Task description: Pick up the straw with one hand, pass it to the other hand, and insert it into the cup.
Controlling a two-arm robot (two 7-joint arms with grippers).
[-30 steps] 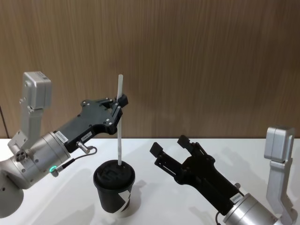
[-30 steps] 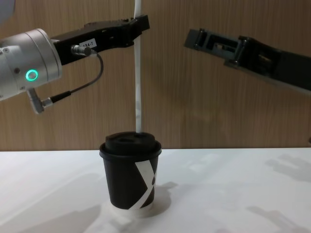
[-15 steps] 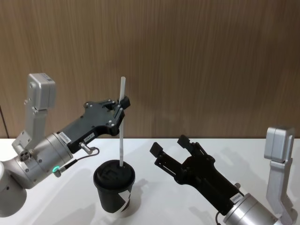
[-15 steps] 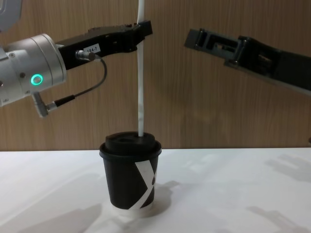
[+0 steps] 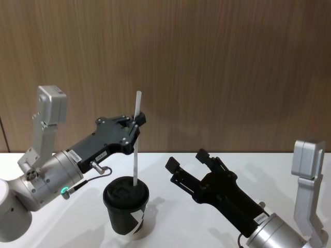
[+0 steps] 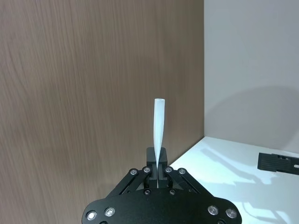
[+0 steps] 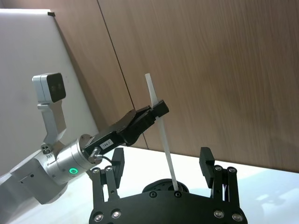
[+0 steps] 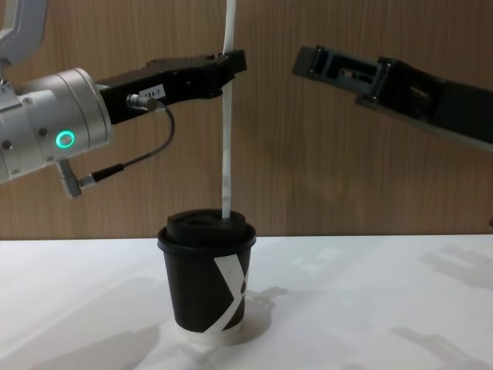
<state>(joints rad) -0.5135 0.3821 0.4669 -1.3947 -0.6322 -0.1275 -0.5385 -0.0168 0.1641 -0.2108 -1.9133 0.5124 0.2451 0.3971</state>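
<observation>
My left end effector (image 5: 135,123) is pinched narrow on the straw (image 5: 136,139) near its top, holding it upright w/ the lower tip at the lid hole of the cup (image 8: 208,277), which stands on the white surface (image 8: 370,308) toward its front, left of centre. Tip looks just in or about to enter; I can't tell how deep. To do this well: keep the straw vertical, push straight down along its own axis, slow, no sideways drift, or the thin plastic could bow or tip the light cup. Let go only once it's seated well into the lid. My right end effector (image 5: 191,163) hangs spread wide and empty, up off the surface to the cup's right, well apart from the straw. Room: plenty above and around the cup, wood wall (image 5: 232,67) behind; the downstroke ends when my fingers near the lid.
</observation>
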